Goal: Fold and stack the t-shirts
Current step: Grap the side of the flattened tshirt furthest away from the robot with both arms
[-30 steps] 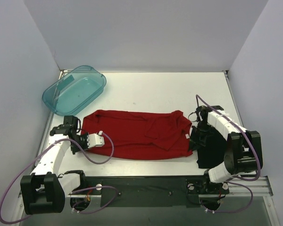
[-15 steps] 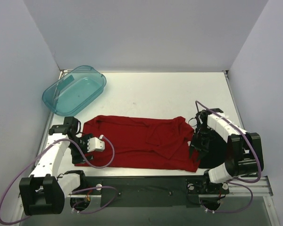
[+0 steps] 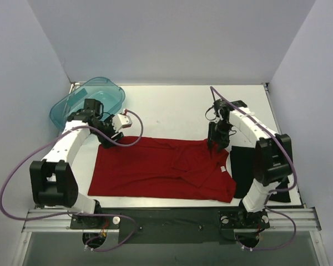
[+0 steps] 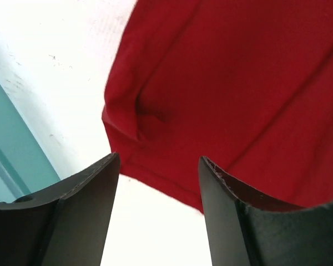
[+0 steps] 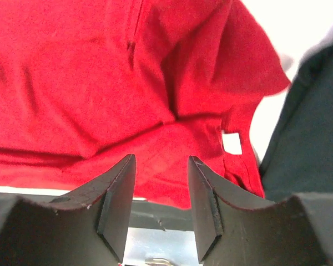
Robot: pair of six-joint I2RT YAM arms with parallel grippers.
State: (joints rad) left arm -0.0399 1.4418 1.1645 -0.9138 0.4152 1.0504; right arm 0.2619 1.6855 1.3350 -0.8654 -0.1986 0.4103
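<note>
The red t-shirt (image 3: pixel 155 169) lies spread flat across the middle of the table, its white neck label (image 3: pixel 223 168) at the right end. Beside that end lies the black t-shirt (image 3: pixel 243 166), partly under the right arm. My left gripper (image 3: pixel 106 138) hovers open over the red shirt's far left corner (image 4: pixel 127 119), nothing between its fingers (image 4: pixel 89 205). Open and empty too, my right gripper (image 3: pixel 215 146) hangs above the far right edge near the collar. The right wrist view shows red cloth (image 5: pixel 100 83), the label (image 5: pixel 231 143) and black cloth (image 5: pixel 308 138) below.
A translucent teal tub (image 3: pixel 80 108) stands tilted at the far left corner, right behind my left wrist; its wall (image 4: pixel 11 155) shows left of the fingers. White table (image 3: pixel 172 108) stretches beyond the shirt. Grey walls enclose three sides.
Both grippers opened and let go of the red shirt's ends, then swung to its far edge. The shirt slid nearer and now lies flatter and wider.
</note>
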